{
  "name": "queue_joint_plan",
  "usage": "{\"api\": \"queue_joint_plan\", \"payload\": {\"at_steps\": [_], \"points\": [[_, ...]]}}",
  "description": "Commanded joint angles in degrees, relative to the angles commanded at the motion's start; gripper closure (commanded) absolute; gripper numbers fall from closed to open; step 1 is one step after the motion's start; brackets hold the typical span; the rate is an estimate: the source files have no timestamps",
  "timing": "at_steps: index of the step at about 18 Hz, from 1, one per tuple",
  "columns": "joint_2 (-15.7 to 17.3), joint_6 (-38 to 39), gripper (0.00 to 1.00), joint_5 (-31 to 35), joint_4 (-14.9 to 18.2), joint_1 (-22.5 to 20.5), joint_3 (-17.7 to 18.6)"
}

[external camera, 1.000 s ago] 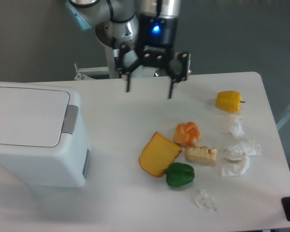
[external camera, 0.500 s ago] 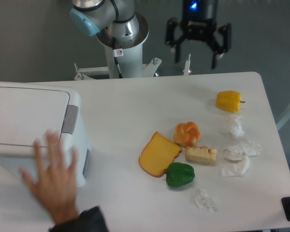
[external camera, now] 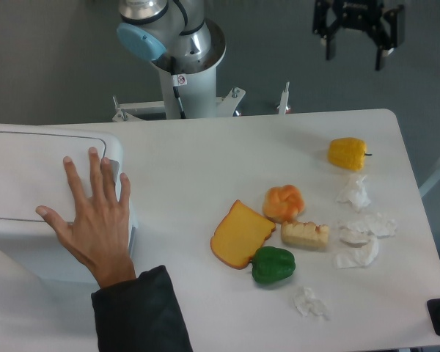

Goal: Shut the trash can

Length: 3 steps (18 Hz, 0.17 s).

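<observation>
Since the earlier frames the robot's hand [external camera: 358,42] has moved across to the top right corner of the view, well above and behind the far edge, and a person's hand [external camera: 95,220] has come in from the bottom left to lie flat on the bin.

Largest first: the white bench [external camera: 205,161] fills most of the view. At its left end stands the trash can [external camera: 29,242], a big white boxy bin whose flat lid [external camera: 29,169] looks fully down, flush with the rim, so the closing appears done. The person's palm rests on the lid's right edge, fingers spread over the grey latch [external camera: 114,170], with a dark sleeve [external camera: 139,312] behind it.

Behind the bench rises the arm's base column [external camera: 183,66]. The robot's hand hangs with its two fingers apart and nothing between them.

What matters for any coming move: the bin lies far to the left and below the robot's hand, across the whole bench, while the person's hand is already on it and far nearer.

Smaller things sit right of centre: a yellow-orange bread slice [external camera: 240,233], a green pepper [external camera: 273,265], an orange bun [external camera: 284,202], a pale cake-like piece [external camera: 305,235], a yellow pepper [external camera: 347,153], and crumpled paper scraps [external camera: 361,238].
</observation>
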State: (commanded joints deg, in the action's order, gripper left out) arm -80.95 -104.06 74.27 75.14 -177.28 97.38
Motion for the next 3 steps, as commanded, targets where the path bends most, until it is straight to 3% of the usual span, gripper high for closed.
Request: {"api": "queue_joint_plan", "payload": {"at_steps": [3], "points": [[0.35,0.00,0.00,-0.61,0.18,0.00,0.09]]}}
